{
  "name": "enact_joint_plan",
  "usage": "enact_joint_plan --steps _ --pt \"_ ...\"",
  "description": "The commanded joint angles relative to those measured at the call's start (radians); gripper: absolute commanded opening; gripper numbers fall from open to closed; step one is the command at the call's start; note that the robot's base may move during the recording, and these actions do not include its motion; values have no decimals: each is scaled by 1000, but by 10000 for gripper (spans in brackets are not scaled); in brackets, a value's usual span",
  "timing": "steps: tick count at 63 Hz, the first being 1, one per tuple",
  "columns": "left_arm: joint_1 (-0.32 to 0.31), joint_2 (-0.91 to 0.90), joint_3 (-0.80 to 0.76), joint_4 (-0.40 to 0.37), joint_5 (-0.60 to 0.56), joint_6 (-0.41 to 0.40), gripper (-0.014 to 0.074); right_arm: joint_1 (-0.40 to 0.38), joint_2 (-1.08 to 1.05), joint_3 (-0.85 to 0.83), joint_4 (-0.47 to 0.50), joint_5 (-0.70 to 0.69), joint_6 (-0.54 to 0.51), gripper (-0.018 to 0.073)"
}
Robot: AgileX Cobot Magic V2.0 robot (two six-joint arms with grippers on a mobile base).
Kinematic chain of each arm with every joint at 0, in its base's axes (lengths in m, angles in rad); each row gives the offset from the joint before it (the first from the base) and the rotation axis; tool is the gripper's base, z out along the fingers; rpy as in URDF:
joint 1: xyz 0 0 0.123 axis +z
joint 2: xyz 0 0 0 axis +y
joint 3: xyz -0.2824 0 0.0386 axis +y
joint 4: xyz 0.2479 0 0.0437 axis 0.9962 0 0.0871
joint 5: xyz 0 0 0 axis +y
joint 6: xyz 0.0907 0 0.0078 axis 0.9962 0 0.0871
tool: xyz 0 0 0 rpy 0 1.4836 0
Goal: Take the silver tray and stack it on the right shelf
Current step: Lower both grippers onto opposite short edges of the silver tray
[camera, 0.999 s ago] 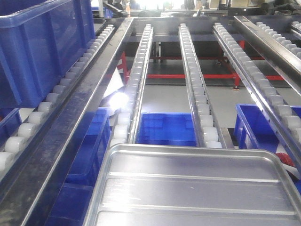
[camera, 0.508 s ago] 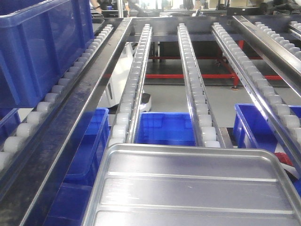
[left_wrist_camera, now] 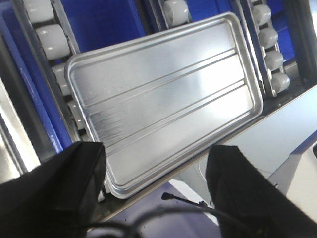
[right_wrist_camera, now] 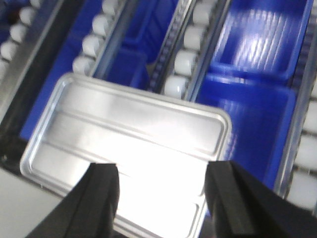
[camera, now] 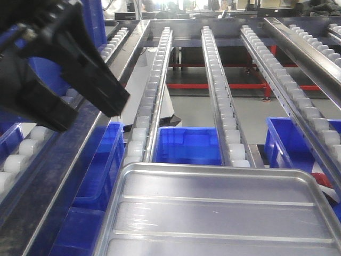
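The silver tray [camera: 213,213] lies flat on the white rollers at the near end of the middle lane [camera: 218,96], its two raised ribs showing. My left gripper [camera: 96,113] hangs open at the upper left of the front view, over the left rail and apart from the tray. In the left wrist view the tray [left_wrist_camera: 163,94] lies beyond the open left gripper [left_wrist_camera: 153,148], with nothing between the fingers. In the right wrist view the open right gripper [right_wrist_camera: 163,168] hovers over the tray [right_wrist_camera: 138,119], its black fingers [right_wrist_camera: 101,193] spread wide and not touching it.
A tall blue bin [camera: 93,21] stands on the left roller lane behind my left gripper. Blue bins [camera: 189,146] sit on the level below, seen between the lanes, with another at the right [camera: 290,141]. Red frame bars [camera: 224,85] cross behind.
My left gripper has come into the front view at the upper left, where only the blue bin showed before. The tray has not moved.
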Motion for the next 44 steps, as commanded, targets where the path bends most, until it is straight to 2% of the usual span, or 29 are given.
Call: enact_joint_plan --steps 1,7,14,18,23,28,33,44 --pt "-9 16 -66 -27 16 -20 349 1 53 -63 17 25 -1 488" --pt "-9 67 -112 24 99 -60 349 1 125 -113 -12 125 -1 488" --pt "-20 115 -151 186 163 -241 349 1 230 -177 -73 201 15 488" --pt "-50 147 -180 315 197 -363 349 1 288 -210 -128 231 67 488" --pt "-99 186 -215 422 207 -461 349 1 354 -246 -198 260 140 488" --pt "-148 224 -247 477 205 -552 349 1 410 -269 -259 266 229 488" --pt "-173 260 -262 510 177 -611 349 1 450 -273 -274 238 292 488" --pt "-162 322 -262 525 137 -682 349 1 506 -273 -274 189 316 488"
